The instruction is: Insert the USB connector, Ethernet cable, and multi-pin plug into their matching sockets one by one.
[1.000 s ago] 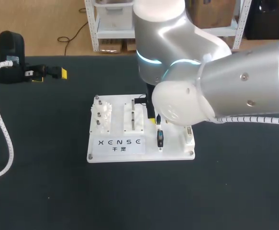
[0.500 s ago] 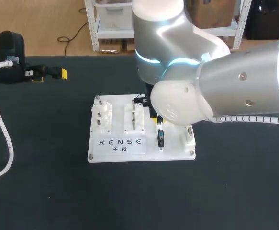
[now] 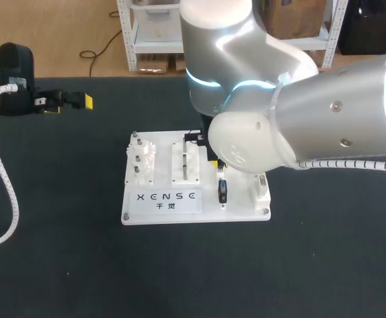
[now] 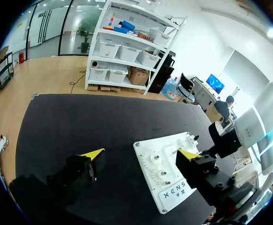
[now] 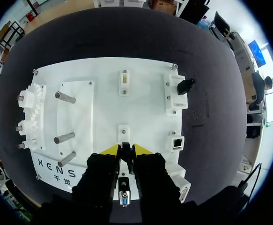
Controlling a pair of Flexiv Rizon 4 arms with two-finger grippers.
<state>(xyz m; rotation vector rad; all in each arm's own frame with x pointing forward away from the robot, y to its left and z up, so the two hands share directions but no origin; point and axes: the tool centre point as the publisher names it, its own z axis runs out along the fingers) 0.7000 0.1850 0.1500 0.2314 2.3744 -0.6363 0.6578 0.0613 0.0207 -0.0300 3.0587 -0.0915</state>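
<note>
Right gripper was clenched on a small black connector behind the plug, low over the board. The plug's blue face lay beside the lettering, near the board's front edge. Left gripper hung released and empty, well apart at the left of the table. Being so small, the connector could likely pivot in the grip. A tilted face would catch on the socket's rim, and pushing on might drag the board.
</note>
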